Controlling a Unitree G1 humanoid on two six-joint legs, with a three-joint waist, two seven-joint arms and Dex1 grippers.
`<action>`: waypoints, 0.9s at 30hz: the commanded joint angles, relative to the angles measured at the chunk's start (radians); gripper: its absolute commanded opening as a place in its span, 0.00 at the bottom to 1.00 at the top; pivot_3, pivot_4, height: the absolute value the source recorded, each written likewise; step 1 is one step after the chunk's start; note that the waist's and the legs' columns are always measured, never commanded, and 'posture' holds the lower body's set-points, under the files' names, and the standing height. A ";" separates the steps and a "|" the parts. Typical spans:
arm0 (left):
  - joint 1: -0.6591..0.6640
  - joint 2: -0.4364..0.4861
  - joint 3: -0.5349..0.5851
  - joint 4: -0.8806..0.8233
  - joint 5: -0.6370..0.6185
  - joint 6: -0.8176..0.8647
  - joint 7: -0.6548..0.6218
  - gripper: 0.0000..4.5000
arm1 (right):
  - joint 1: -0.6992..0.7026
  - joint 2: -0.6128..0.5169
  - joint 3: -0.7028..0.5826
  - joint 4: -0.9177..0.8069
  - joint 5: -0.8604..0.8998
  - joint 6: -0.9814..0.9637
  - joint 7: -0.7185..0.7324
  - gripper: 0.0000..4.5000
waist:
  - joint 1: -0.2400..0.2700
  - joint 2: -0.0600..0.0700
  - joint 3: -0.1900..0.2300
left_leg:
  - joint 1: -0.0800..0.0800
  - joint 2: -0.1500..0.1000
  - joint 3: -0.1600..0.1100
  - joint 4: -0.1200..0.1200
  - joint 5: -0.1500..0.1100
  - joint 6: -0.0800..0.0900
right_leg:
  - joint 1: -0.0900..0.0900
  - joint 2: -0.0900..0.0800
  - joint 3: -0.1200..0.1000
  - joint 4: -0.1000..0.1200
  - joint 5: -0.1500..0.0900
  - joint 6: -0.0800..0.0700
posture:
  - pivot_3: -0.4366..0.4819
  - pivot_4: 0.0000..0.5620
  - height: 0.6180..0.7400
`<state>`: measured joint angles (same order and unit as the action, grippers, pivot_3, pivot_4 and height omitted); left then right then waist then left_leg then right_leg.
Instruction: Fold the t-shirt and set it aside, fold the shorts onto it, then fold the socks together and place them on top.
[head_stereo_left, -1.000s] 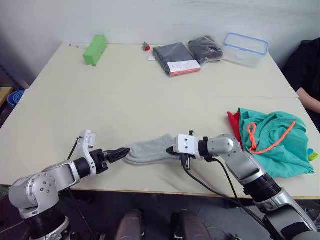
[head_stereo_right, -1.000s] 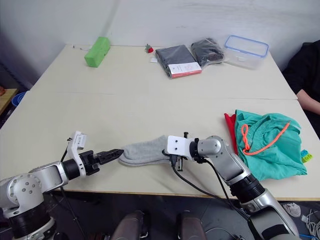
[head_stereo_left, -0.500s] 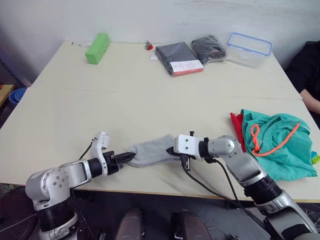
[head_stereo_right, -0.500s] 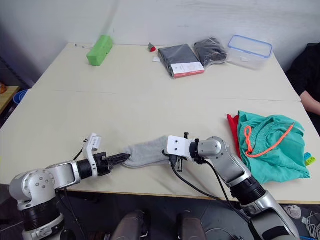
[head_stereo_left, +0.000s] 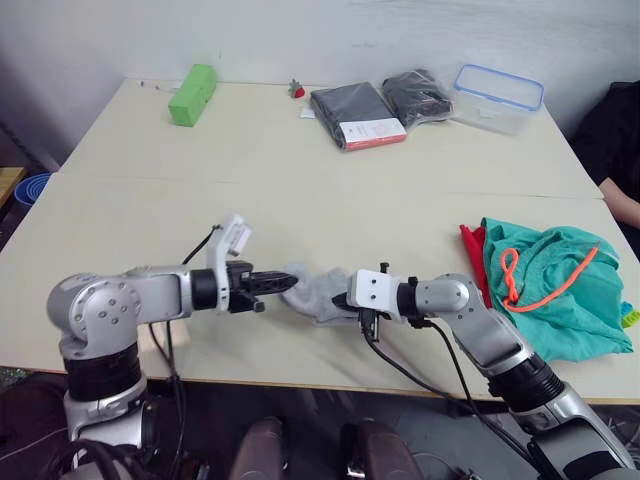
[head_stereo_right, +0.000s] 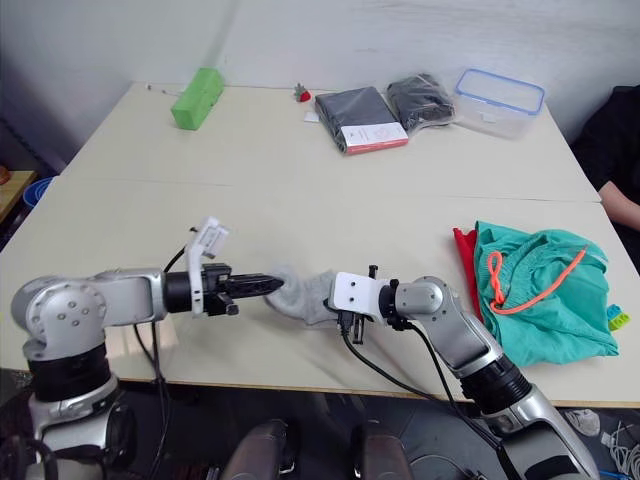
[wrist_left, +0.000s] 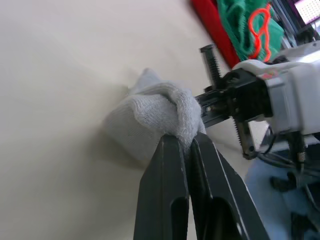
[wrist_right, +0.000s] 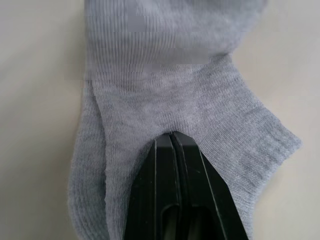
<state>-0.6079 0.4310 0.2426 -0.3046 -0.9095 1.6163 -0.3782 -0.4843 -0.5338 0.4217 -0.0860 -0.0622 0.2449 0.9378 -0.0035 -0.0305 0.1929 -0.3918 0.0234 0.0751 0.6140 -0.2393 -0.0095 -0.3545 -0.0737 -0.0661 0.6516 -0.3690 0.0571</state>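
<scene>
The grey socks (head_stereo_left: 318, 297) lie bunched near the table's front edge, one end doubled over. My left gripper (head_stereo_left: 284, 283) is shut on that lifted end; the left wrist view shows the knit (wrist_left: 155, 112) pinched between its fingertips (wrist_left: 167, 150). From the other side my right gripper (head_stereo_left: 345, 300) is shut, its tips resting on the socks (wrist_right: 165, 80) at the heel. To the right, the teal shorts (head_stereo_left: 555, 285) with an orange drawstring lie crumpled over the red t-shirt (head_stereo_left: 470, 248), of which just an edge shows.
Along the far side stand a lime-green block (head_stereo_left: 192, 95), two dark packaged garments (head_stereo_left: 355, 117), a small red thing (head_stereo_left: 294, 91) and a clear blue-rimmed container (head_stereo_left: 497, 97). A person's dark sleeve (head_stereo_left: 615, 130) is at the right edge. The table (head_stereo_left: 300, 200) is bare in the middle.
My left gripper closed on the socks' far end and carried it right toward the right gripper, doubling the socks over. The right gripper stayed put.
</scene>
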 joint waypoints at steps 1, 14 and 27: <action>-0.067 -0.032 -0.105 0.063 0.044 -0.036 -0.005 0.00 | 0.014 0.003 0.008 0.011 -0.026 0.016 -0.010 0.00 | -0.002 0.000 0.000 | 0.000 0.000 0.000 0.000 0.000 0.000 | 0.000 0.000 0.000 0.000 0.000 0.000 | 0.48 0.27 1.00; -0.076 -0.004 -0.243 0.141 0.133 -0.253 -0.149 0.45 | 0.053 -0.028 -0.003 -0.026 -0.028 0.029 -0.025 0.00 | 0.000 0.000 0.000 | -0.001 0.002 0.001 -0.001 0.001 -0.002 | -0.002 0.002 0.001 -0.001 0.000 0.000 | 0.48 0.27 1.00; 0.163 0.113 -0.255 0.070 0.202 -0.711 -0.493 0.73 | 0.036 -0.026 0.007 -0.004 -0.043 0.014 -0.016 0.00 | 0.000 0.000 0.000 | -0.002 0.003 0.001 -0.002 0.001 -0.001 | -0.001 0.002 0.000 -0.004 0.000 0.000 | 0.48 0.27 1.00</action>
<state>-0.4514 0.5167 -0.0197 -0.2195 -0.7223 0.9591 -0.8232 -0.4608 -0.5425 0.4214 -0.1151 -0.0780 0.2412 0.9132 -0.0039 -0.0306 0.1932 -0.3936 0.0261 0.0756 0.6120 -0.2385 -0.0105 -0.3557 -0.0715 -0.0659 0.6474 -0.3689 0.0569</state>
